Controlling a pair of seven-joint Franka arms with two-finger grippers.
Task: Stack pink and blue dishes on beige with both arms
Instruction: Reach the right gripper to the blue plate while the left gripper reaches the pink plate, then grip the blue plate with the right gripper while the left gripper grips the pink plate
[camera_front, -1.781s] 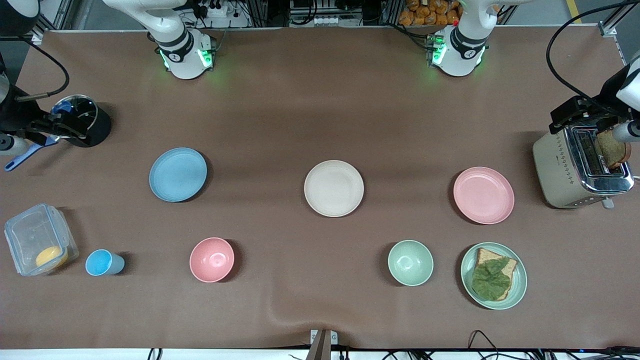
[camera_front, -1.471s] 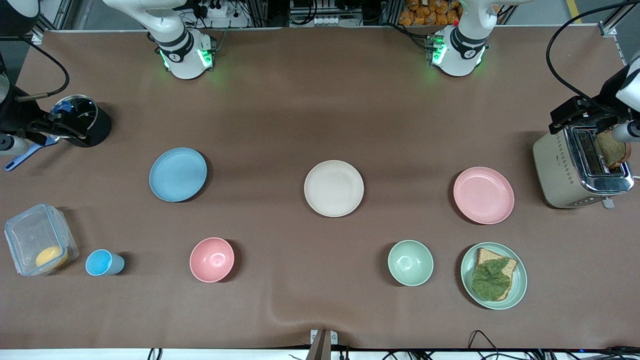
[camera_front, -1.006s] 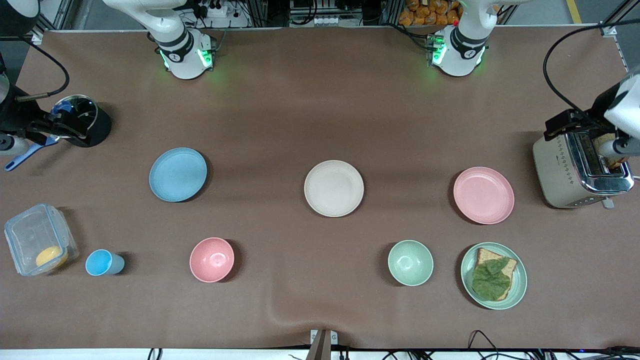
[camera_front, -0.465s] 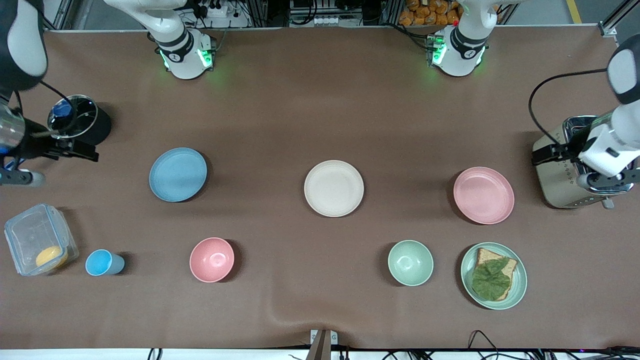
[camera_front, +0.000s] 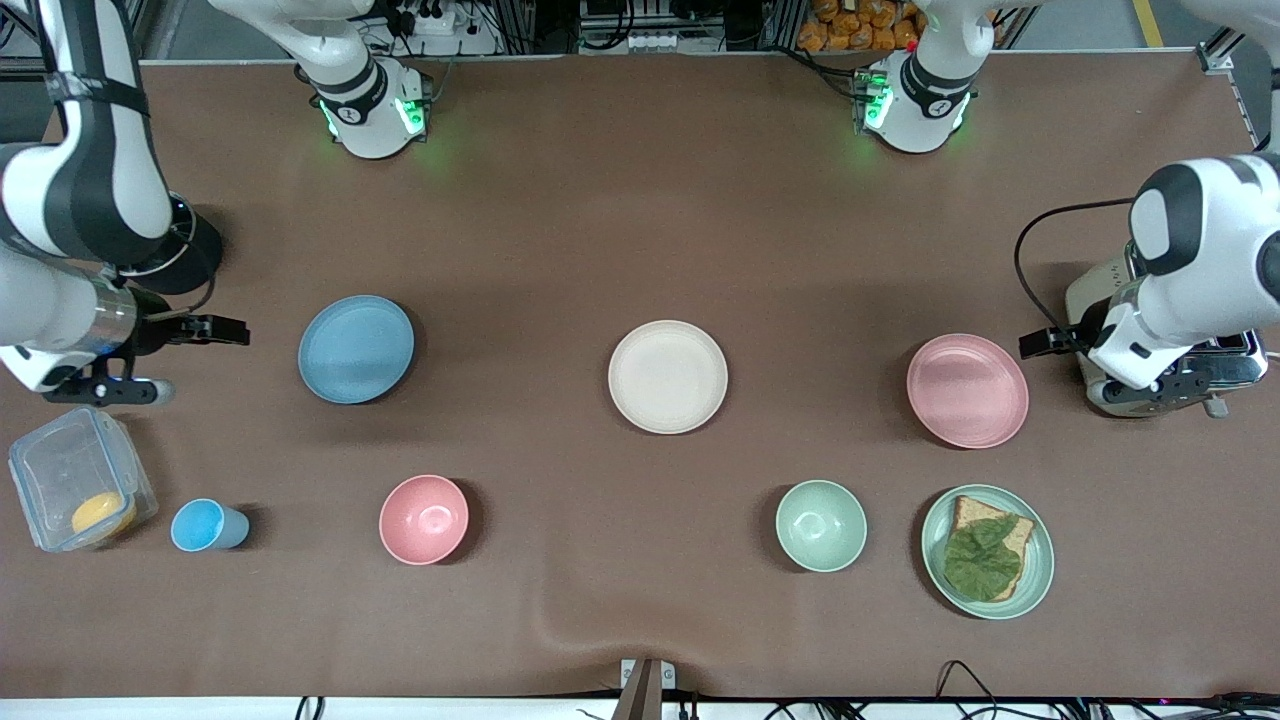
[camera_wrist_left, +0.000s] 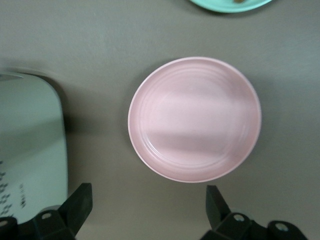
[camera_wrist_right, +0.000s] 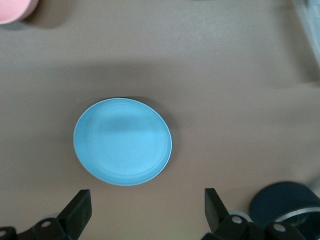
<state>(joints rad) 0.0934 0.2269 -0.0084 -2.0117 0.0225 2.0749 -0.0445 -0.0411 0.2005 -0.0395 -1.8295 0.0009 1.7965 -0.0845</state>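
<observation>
The beige plate lies at the middle of the table. The light blue plate lies toward the right arm's end, and the pale pink plate toward the left arm's end. My right gripper hangs over bare table beside the blue plate. In the right wrist view it is open and holds nothing. My left gripper hangs by the toaster's edge beside the pink plate. In the left wrist view it is open and holds nothing.
A toaster stands at the left arm's end, partly under that arm. A black pot stands at the right arm's end. Nearer the front camera are a clear container, blue cup, pink bowl, green bowl and green plate with toast.
The right gripper has left the pot and the left gripper has left the toaster, and both have swung in toward the plates. The toast slice at the toaster no longer shows.
</observation>
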